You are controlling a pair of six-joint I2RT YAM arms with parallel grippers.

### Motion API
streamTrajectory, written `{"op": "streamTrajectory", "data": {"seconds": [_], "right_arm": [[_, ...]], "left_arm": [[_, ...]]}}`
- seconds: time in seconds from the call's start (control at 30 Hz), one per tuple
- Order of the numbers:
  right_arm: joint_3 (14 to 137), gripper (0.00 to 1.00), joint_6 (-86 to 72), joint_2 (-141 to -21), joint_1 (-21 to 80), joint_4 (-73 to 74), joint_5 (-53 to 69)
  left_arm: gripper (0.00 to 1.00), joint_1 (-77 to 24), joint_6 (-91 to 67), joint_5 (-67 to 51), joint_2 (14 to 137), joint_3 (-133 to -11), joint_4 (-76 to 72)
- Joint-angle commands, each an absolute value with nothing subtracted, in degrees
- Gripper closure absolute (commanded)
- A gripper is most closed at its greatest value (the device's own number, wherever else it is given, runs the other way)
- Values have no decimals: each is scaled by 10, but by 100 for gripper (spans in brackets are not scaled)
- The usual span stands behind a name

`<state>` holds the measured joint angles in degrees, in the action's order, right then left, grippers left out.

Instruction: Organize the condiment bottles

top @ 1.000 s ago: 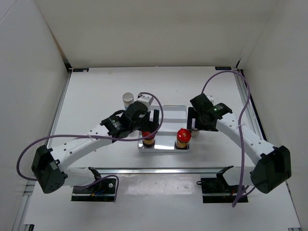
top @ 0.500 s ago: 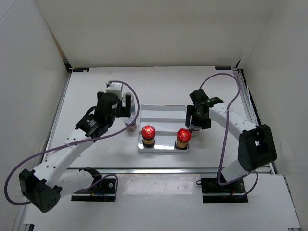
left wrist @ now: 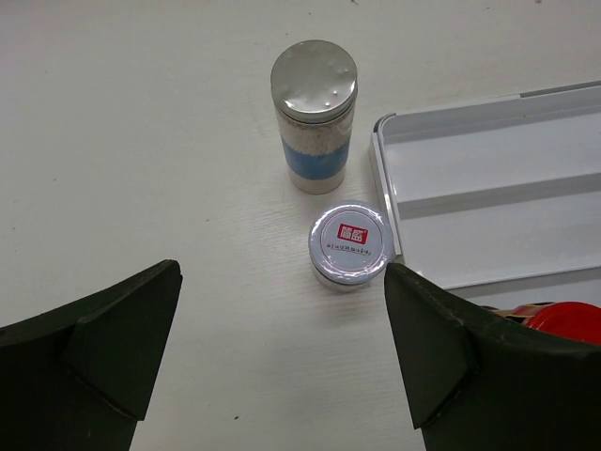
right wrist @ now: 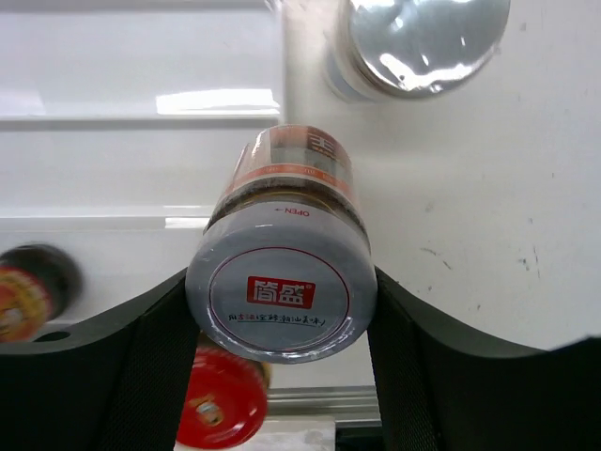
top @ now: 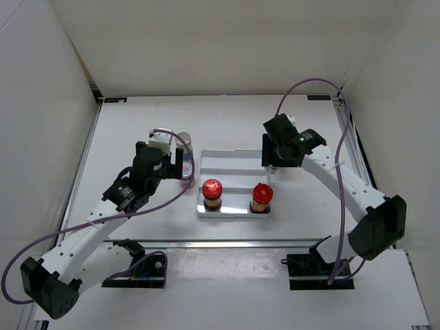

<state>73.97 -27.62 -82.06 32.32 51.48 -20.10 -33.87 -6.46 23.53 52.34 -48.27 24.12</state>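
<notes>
Two red-capped amber bottles (top: 212,188) (top: 261,193) stand in the front row of the white stepped tray (top: 234,163). My right gripper (right wrist: 282,310) is shut on a short jar with a labelled silver lid (right wrist: 280,287) and holds it over the tray's right edge; in the top view the gripper (top: 272,158) covers it. A taller silver-capped jar (right wrist: 413,38) stands on the table beyond it. My left gripper (left wrist: 282,362) is open and empty, left of the tray (top: 181,165). Ahead of it stand a tall blue-white labelled jar (left wrist: 314,113) and a second short labelled jar (left wrist: 350,246).
The tray's back rows (left wrist: 488,178) hold nothing. White walls enclose the table on three sides. A metal rail (top: 227,242) runs along the near edge, by the arm bases. Purple cables loop from both arms.
My left gripper moved up from the left red-capped bottle in the tray and drew back to the left. My right gripper lifted the short jar and moved it back along the tray's right side.
</notes>
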Motion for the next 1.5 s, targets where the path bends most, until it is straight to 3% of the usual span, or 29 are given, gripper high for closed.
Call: {"op": "streamTrajectory", "data": {"seconds": [0.0,0.33,0.4,0.53,0.63,0.73,0.77,0.8,0.87,0.9,1.47], "right_arm": [[809,86,-272,-804,351,519,-250],[791,87,-272,-900,384,465,-207],[774,94,-272,-917,384,439,-193],[763,94,-272,-936,384,417,-179],[758,87,-272,-950,384,403,-166],[758,67,-272,-963,384,403,-166],[758,57,-272,-963,384,403,-166],[758,31,-272,-963,384,410,-166],[758,13,-279,-941,384,417,-186],[763,0,-285,-933,384,426,-192],[752,0,-274,-705,414,484,-193]], "left_arm": [[0,-341,-60,235,518,-490,229],[0,-341,-65,246,536,-478,215],[0,-341,-65,251,542,-478,215],[0,-341,-70,251,555,-478,215],[0,-341,-70,251,560,-478,215],[0,-346,-70,251,565,-478,215],[0,-346,-70,251,570,-478,215],[0,-346,-70,244,570,-478,215],[0,-346,-70,221,577,-478,215],[0,-346,-70,209,583,-478,215],[0,-346,-94,129,714,-511,237]]}}
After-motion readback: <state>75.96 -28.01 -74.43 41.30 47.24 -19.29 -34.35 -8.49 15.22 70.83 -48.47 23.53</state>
